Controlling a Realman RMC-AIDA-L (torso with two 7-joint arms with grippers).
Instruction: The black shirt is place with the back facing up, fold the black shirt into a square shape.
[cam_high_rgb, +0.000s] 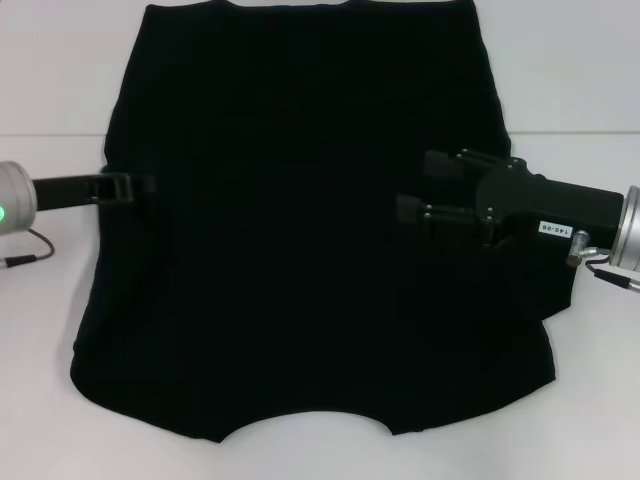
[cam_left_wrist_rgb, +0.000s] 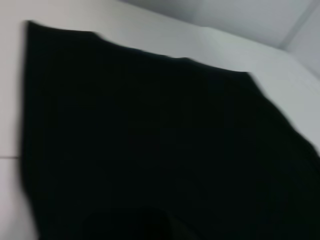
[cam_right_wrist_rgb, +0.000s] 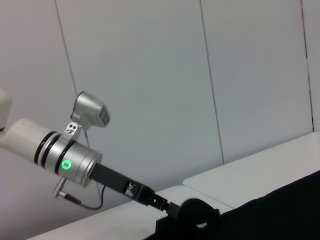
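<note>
You are looking at the large plain black soft cloth T-shirt (cam_high_rgb: 300, 230), which lies flat on the white table surface (cam_high_rgb: 50, 60) and fills most of the head view, from the 12 o'clock edge down to 6 o'clock. Its upper part is narrower than its lower part, and its near edge at 6 o'clock shows a shallow curved notch. No lettering shows on the upward face. Note the thin seam line in the table running across well above mid-height on both sides of the garment. The left gripper (cam_high_rgb: 140, 186) sits at 9 o'clock in the head view, its slim black fingers reaching in level with the table to the garment's left edge; they are closed, but you cannot tell whether on cloth, because black lies against black there. The right gripper (cam_high_rgb: 412, 190) sits at 3 o'clock above the garment's right half, with its two black fingers (cam_high_rgb: 445, 160) spread apart one beyond the other and nothing visible between them. In the left wrist view the black cloth (cam_left_wrist_rgb: 160, 150) covers nearly the whole picture with white table around it. In the right wrist view you see the left arm's silver wrist with a green light (cam_right_wrist_rgb: 70, 162), and a corner of the black cloth (cam_right_wrist_rgb: 280, 210) on the table.
</note>
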